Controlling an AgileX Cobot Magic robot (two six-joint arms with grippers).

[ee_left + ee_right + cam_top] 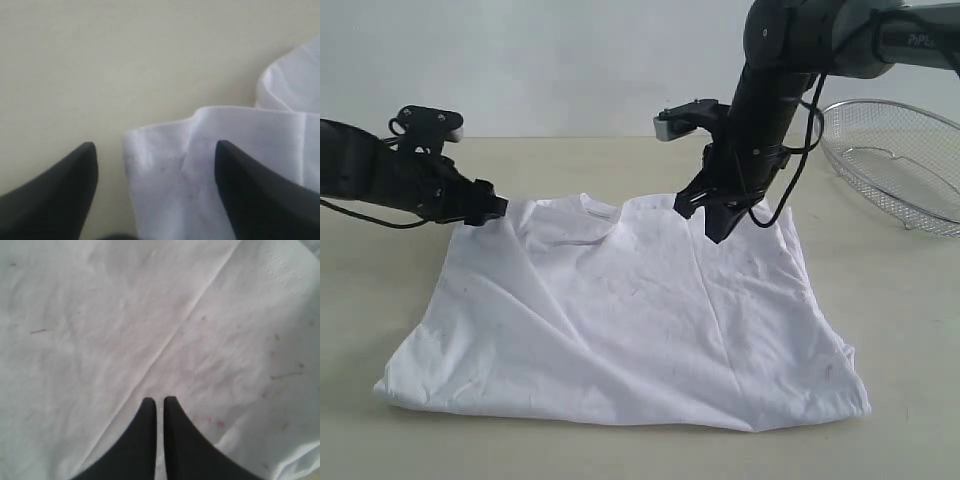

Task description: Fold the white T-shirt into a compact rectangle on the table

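Note:
The white T-shirt lies spread and rumpled on the table, collar toward the far side, plain side up. My left gripper is low at the shirt's far left corner. In the left wrist view this gripper is open, and the folded corner of the T-shirt lies loose between its fingers on the table. My right gripper points down at the shirt's far right part. In the right wrist view it is shut just above the flat cloth, where faint red marks show through.
A silver wire-mesh basket stands at the back right of the table, close behind the right arm. Bare tabletop surrounds the shirt on the left, front and right.

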